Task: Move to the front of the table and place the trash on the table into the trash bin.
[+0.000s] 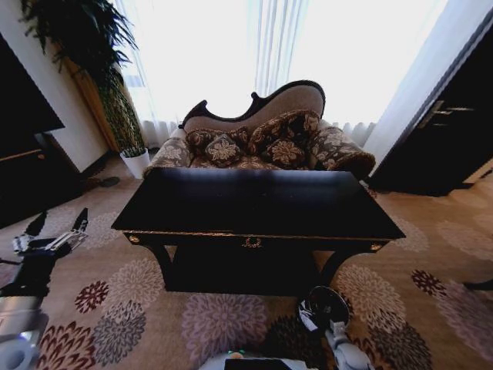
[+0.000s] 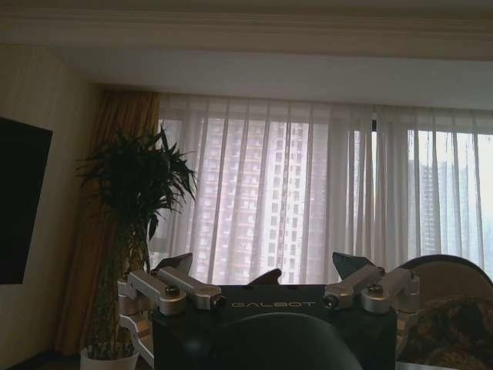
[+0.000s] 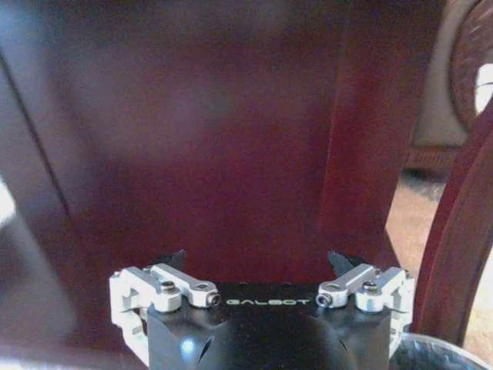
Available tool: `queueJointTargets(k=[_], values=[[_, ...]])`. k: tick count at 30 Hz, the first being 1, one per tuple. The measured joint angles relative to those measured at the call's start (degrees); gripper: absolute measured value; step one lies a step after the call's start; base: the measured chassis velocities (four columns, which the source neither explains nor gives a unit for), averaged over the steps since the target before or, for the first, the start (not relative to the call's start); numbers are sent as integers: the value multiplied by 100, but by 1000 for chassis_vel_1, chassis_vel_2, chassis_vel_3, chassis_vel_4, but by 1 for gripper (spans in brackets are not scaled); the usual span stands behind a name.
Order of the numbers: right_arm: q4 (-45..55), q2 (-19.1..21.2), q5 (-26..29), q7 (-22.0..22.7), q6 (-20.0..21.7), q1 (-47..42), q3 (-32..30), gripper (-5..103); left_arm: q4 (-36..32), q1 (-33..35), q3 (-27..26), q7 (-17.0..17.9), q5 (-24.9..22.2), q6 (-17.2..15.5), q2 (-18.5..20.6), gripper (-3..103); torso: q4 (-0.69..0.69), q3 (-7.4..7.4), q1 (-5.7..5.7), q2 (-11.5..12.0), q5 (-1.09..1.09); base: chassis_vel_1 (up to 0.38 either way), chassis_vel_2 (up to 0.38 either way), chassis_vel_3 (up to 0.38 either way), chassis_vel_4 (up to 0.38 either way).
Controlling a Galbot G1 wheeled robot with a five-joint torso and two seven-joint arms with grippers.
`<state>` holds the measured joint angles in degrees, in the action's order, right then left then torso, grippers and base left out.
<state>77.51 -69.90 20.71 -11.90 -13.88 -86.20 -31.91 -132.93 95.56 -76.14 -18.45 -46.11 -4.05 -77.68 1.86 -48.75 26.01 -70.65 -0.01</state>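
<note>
The glossy black table (image 1: 254, 202) with gold trim and a ring ornament (image 1: 251, 242) stands straight ahead and close. Its dark top shows no trash that I can make out, and the trash bin is by my right gripper. My left gripper (image 1: 58, 223) hangs open and empty at the left, beside the table's left end. In the left wrist view the left gripper (image 2: 263, 262) faces the curtained window. My right arm (image 1: 327, 312) sits low in front of the table. Its right gripper (image 3: 256, 258) is open and empty, close to dark wood.
An ornate floral sofa (image 1: 262, 139) stands behind the table, before bright curtains. A tall plant (image 1: 115, 100) in a white pot (image 1: 135, 162) is back left, and a dark TV cabinet (image 1: 31, 169) far left. A dark door (image 1: 454, 131) stands right. Flowered carpet (image 1: 115, 308) surrounds the table.
</note>
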Motion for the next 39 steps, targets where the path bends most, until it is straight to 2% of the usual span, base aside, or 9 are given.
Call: queueJointTargets(k=[4, 8, 14, 18, 22, 25, 29, 32, 39], values=[[542, -47, 351, -28, 81, -313, -216, 100, 0, -18, 23, 0, 4, 1, -9, 100, 1, 0, 0, 0, -2, 0, 0, 0, 0], [2024, -199, 1097, -20, 352, -969, -840, 100, 11, -49, 95, 1, 37, 16, -32, 100, 2, 0, 0, -1, 0, 0, 0, 0, 0], [3029, -185, 1367, 138, 570, -1140, -1488, 100, 16, -87, 112, 2, 19, 24, -3, 100, 1, 0, 0, 0, -1, 0, 0, 0, 0], [3753, -109, 1712, 422, 636, -1175, -1898, 100, 36, -87, 104, 3, -2, 25, 39, 100, 1, 0, 0, -1, 0, 0, 0, 0, 0], [4046, -17, 1829, 612, 610, -1090, -2048, 100, 118, -67, 76, 32, 23, 25, 76, 100, 1, 0, 0, -1, 0, 0, 0, 0, 0], [4188, 112, 1886, 609, 551, -978, -2145, 100, 229, -20, 26, 229, 56, -42, 139, 100, 0, 0, 0, 0, 0, 0, 0, 0, 0], [4269, 254, 2004, 458, 512, -845, -2226, 100, 364, 20, -85, 415, 46, -158, 244, 100, 0, 0, 0, 0, 1, 0, 0, 0, 0], [4334, 384, 2108, 154, 418, -725, -2368, 100, 526, 26, -293, 636, -204, -400, 430, 100, 0, 0, 0, 0, -1, 0, 0, 0, 0], [4352, 409, 2195, -21, 348, -688, -2390, 100, 410, 4, -503, 670, -557, -524, 540, 100, 1, 0, 0, 0, 0, 0, 0, 0, 0]])
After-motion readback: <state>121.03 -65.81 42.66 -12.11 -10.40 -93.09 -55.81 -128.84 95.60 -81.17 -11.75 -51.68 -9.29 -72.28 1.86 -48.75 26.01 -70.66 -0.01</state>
